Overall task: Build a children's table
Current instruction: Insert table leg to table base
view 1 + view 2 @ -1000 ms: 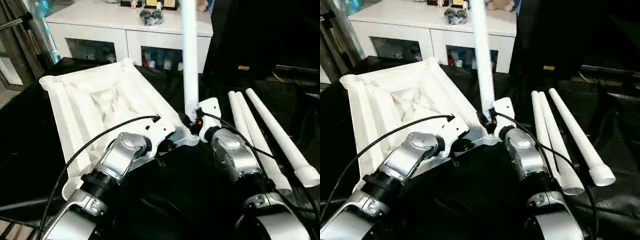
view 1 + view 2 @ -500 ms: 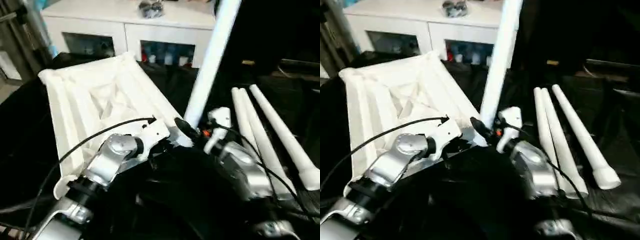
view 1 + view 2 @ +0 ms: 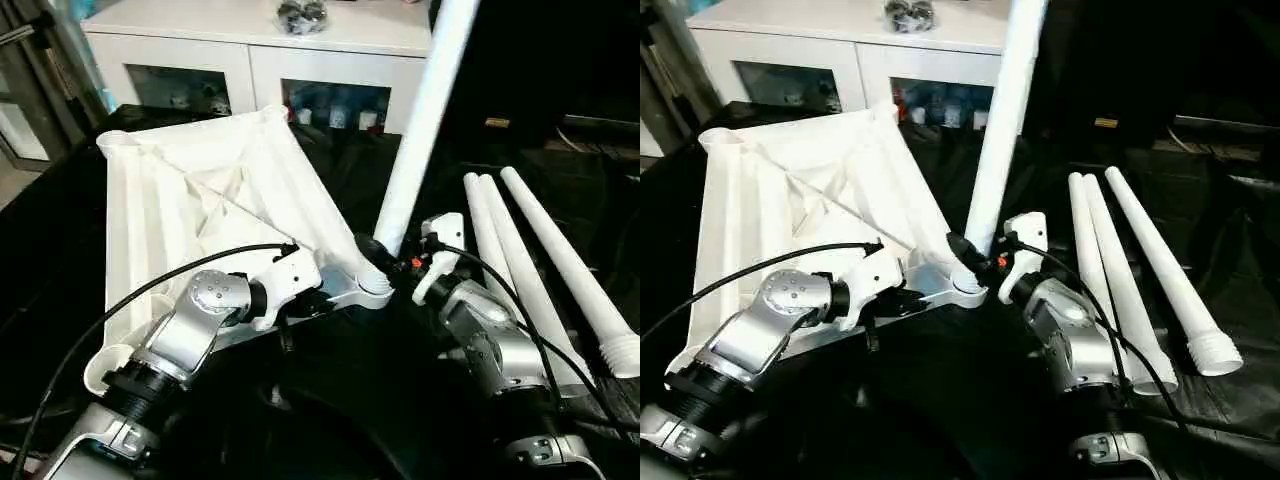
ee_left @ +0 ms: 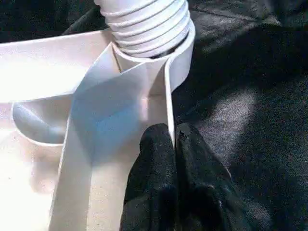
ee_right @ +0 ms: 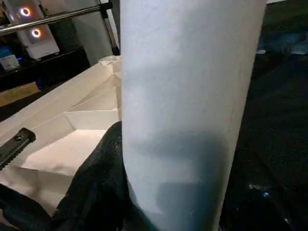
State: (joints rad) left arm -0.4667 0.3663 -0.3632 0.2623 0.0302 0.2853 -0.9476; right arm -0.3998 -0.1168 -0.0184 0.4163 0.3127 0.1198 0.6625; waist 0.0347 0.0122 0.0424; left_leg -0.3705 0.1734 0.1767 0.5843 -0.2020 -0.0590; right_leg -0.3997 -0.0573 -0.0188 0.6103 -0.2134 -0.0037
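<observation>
tabletop point(image 3: 190, 210) ribbed side up on black cloth, tilted, near corner raised; left gripper point(image 4: 174, 139) pinched tight on its thin rim wall beside the round corner socket point(image 3: 372, 287). Right gripper point(image 3: 395, 262) clamped around smooth tubular leg point(image 3: 420, 120), ridged end seated in the socket, leaning. Three spare legs point(image 3: 545, 260) lie at right
</observation>
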